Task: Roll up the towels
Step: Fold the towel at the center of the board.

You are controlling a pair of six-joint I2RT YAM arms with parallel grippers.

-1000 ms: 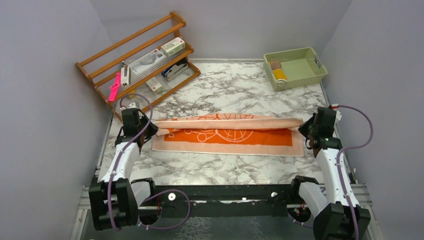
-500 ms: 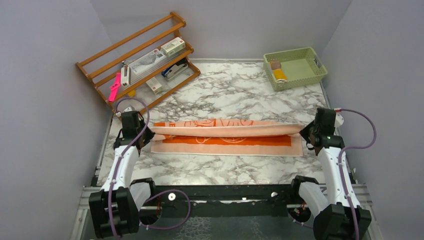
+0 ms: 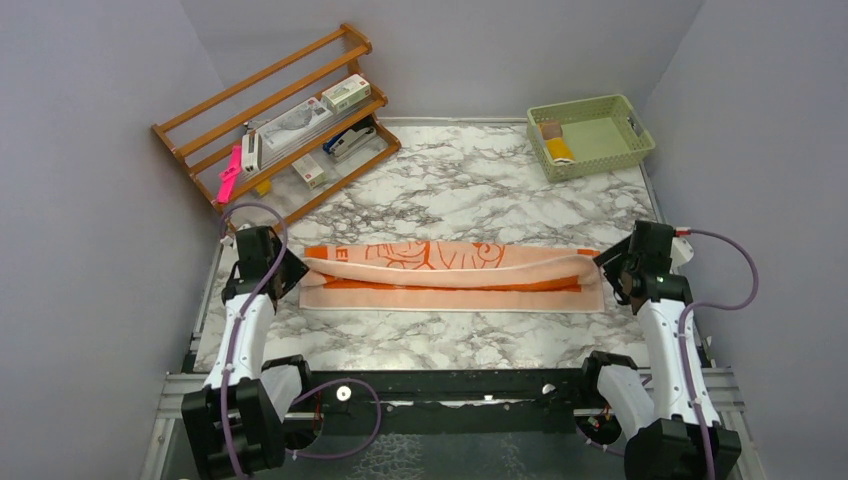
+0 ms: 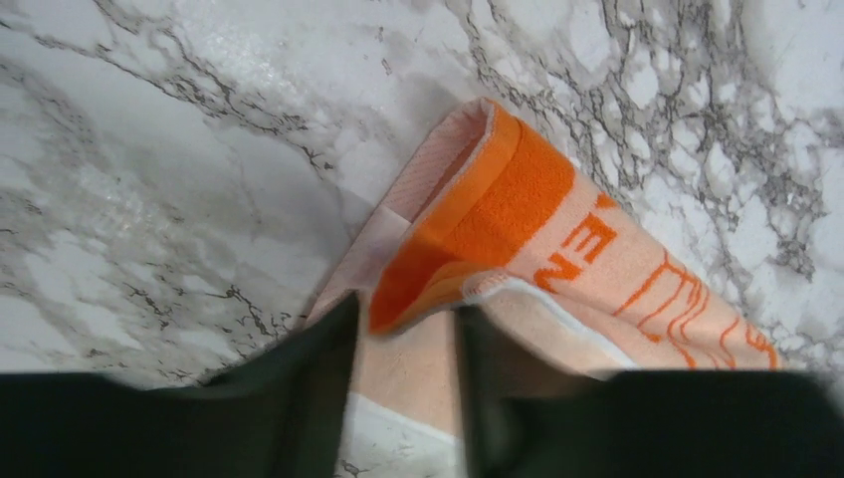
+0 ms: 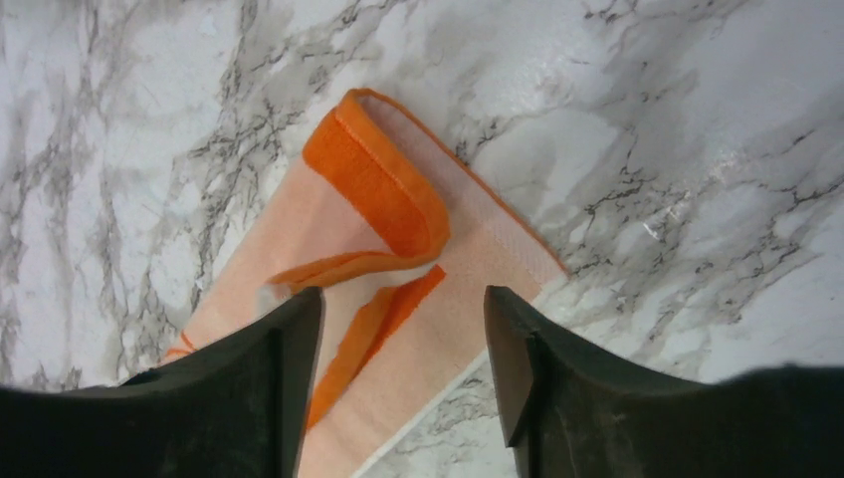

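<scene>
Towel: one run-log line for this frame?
towel: orange, far edge rolled over, near strip flat on table | left end effector: open, at left end | right end effector: open, at right end

Rolled fold of the orange towel [image 3: 450, 262] now lies further toward the near edge, covering nearly all the orange band. Left pincer [image 4: 406, 311] and right pincer [image 5: 403, 294] shift nearer too, jaws parting from closed.
</scene>
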